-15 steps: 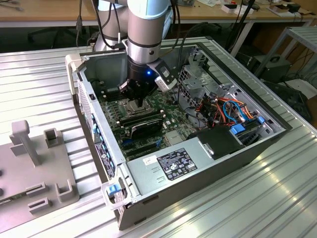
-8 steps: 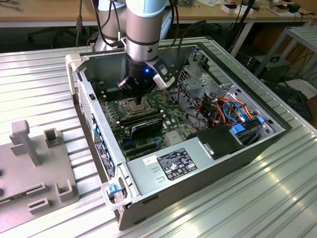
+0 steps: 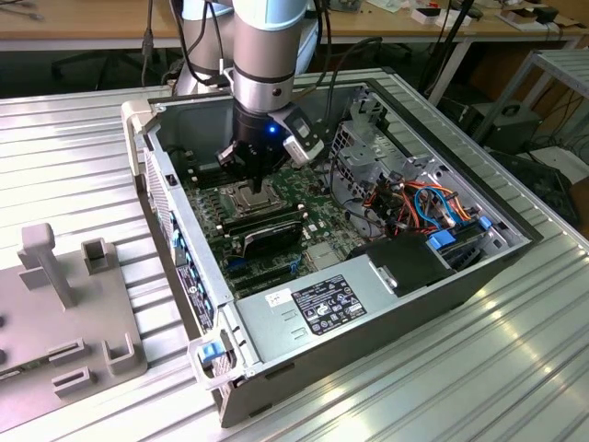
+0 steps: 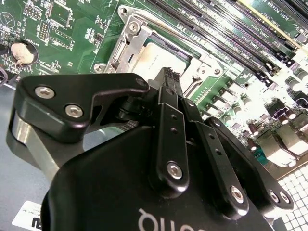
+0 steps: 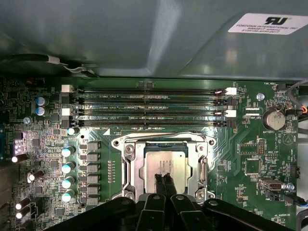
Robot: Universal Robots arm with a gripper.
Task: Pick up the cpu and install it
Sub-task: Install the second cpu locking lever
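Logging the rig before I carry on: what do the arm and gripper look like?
Pale blue-and-silver cylindrical arm with black cables alongside and a small blue light on the black wrist. Matte black gripper: jointed link fingers with silver screws, white lettering on its body.

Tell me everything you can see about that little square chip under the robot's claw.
The cpu is a thin, flat square with a dull grey, metal-looking top. It lies level inside the motherboard's metal-framed socket, below the long memory slots in the first wrist view. The gripper has its fingers closed together, the tips over the chip's near edge; whether they touch it is unclear.
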